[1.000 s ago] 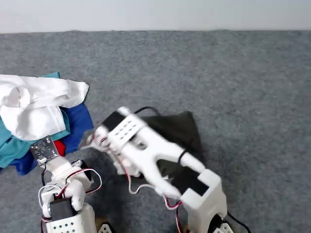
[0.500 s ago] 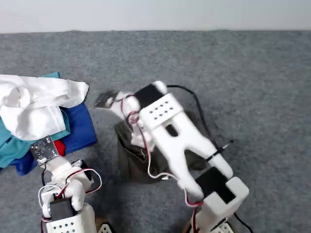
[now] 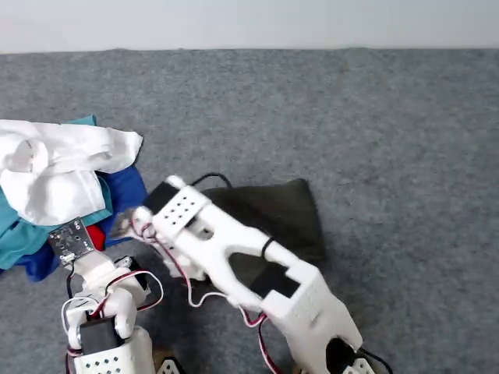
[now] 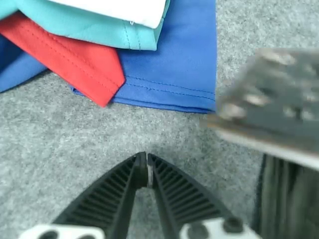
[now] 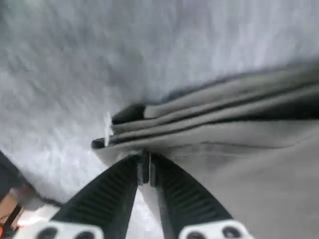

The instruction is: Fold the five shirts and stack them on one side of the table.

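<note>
"On the grey table (image 3: 390, 117), where is the dark shirt?"

"The dark shirt (image 3: 284, 210) lies folded near the middle, close to the two arms. The right arm (image 3: 234, 249) leans across its near edge and covers part of it."

"What is the right gripper doing?"

"The right gripper (image 5: 144, 172) has its fingers pressed together. They press on the edge of the dark shirt, right at the corner where the folds stack up. The grey table shows just past that corner."

"And the other shirts?"

"They sit in a pile on the left side of the table. The white shirt (image 3: 58, 167) is on top and looks a bit messy. The teal shirt (image 3: 15, 230) is under it. The blue shirt (image 3: 125, 202) is lower down and sticks out toward the dark shirt. A corner of the red shirt (image 3: 95, 236) peeks out between the teal one and the blue one."

"Is the pile touching the dark shirt?"

"No, there is a strip of bare table between them."

"What about the left gripper?"

"The left gripper (image 4: 147, 172) has its fingers closed tight with nothing between them. It hangs over bare table, just beside the blue shirt and the red corner. The left arm (image 3: 101, 312) sits low at the near edge of the table."
</note>
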### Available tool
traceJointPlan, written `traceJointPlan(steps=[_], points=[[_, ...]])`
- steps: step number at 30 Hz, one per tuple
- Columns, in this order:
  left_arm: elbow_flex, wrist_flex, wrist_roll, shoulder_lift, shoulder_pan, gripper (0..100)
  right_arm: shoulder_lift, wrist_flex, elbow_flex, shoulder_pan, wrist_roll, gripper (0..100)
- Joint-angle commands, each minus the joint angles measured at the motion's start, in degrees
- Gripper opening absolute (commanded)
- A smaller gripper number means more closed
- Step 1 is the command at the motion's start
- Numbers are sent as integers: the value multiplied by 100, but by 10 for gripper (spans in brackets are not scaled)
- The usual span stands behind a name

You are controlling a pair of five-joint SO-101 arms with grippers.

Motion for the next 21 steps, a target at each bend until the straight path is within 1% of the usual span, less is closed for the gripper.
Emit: traceJointPlan(steps=[1,4,9,11,16,21], points=[[-22,26,53,-70,18,15,13,207,-1046,136,-62,9],[-22,26,53,-70,18,15,-84,435,-1398,488,-62,9],[-22,26,53,-70,18,15,-840,444,-1363,989,-70,11],[-22,26,53,-70,18,15,-1191,444,-1152,1147,-193,11],[-22,26,53,-70,18,15,-2299,444,545,1631,-246,9],[-22,26,53,-70,18,15,-3292,409,2145,2440,-229,9]])
